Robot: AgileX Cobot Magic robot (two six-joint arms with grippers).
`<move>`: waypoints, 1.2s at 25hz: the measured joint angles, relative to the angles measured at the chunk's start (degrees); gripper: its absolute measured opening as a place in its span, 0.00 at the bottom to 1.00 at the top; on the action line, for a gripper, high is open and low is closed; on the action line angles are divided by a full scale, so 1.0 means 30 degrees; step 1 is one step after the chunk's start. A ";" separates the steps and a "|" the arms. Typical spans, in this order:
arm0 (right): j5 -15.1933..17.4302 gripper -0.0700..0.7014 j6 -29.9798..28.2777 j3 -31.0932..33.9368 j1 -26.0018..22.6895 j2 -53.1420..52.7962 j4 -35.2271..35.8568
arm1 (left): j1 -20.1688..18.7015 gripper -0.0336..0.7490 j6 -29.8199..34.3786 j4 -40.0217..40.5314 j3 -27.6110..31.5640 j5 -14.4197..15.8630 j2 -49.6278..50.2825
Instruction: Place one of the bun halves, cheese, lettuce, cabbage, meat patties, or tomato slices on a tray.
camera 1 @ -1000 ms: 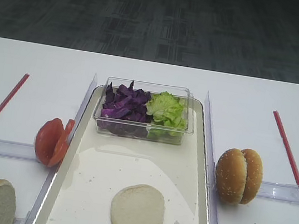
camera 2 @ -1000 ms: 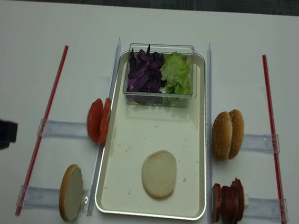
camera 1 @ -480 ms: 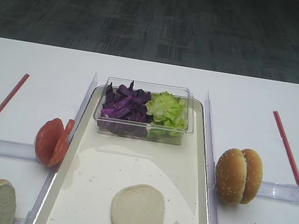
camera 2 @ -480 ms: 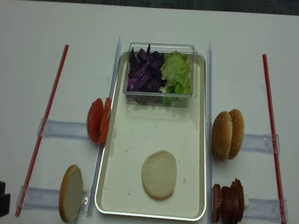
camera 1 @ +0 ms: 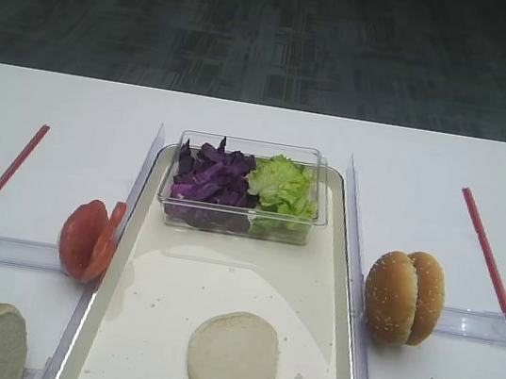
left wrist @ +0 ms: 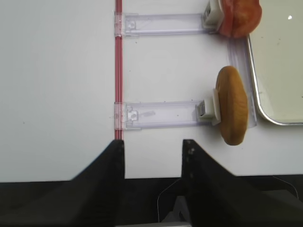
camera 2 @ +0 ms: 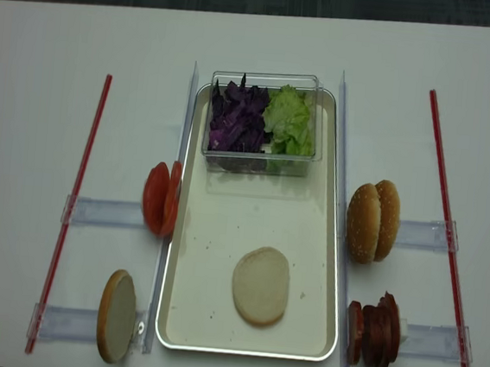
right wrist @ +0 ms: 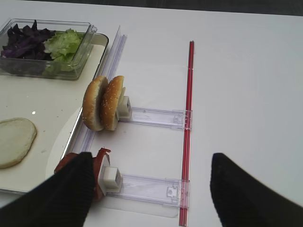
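A pale bun half (camera 1: pixel 232 358) (camera 2: pixel 260 285) (right wrist: pixel 14 142) lies flat on the metal tray (camera 1: pixel 345 289) (camera 2: pixel 172 229). Another bun half (camera 2: pixel 117 315) (left wrist: pixel 232 111) stands on edge left of the tray, with tomato slices (camera 2: pixel 161 197) (left wrist: pixel 239 16) behind it. To the tray's right stand two seeded bun halves (camera 2: pixel 373 220) (right wrist: pixel 104 103) and meat patties (camera 2: pixel 374 330) (right wrist: pixel 101 160). Cabbage (camera 2: pixel 238 118) and lettuce (camera 2: pixel 289 118) fill a clear box. Cheese is out of view. My left gripper (left wrist: pixel 154 146) is open and empty at the table's near edge. My right gripper (right wrist: pixel 151 163) is open, back from the patty holder.
Red strips (camera 2: pixel 74 202) (camera 2: pixel 447 229) run down both sides. Clear plastic holders (left wrist: pixel 161 115) (right wrist: pixel 151 187) carry the standing food. The clear box (camera 1: pixel 239 221) sits at the tray's far end. The table's near edge (left wrist: pixel 57 178) lies just under my left fingers.
In the overhead view my left arm has drawn back from mid-left toward the near left corner and nearly left the frame. The food has not moved.
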 joint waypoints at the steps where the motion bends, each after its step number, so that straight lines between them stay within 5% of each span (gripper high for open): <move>1: 0.0000 0.79 0.0000 0.0000 0.0000 0.0000 0.0000 | 0.0000 0.40 0.0032 0.0034 0.0158 0.0000 -0.0211; 30: 0.0000 0.79 0.0000 0.0000 0.0000 0.0000 0.0000 | 0.0000 0.40 0.0822 0.0060 0.1023 -0.1581 -0.3432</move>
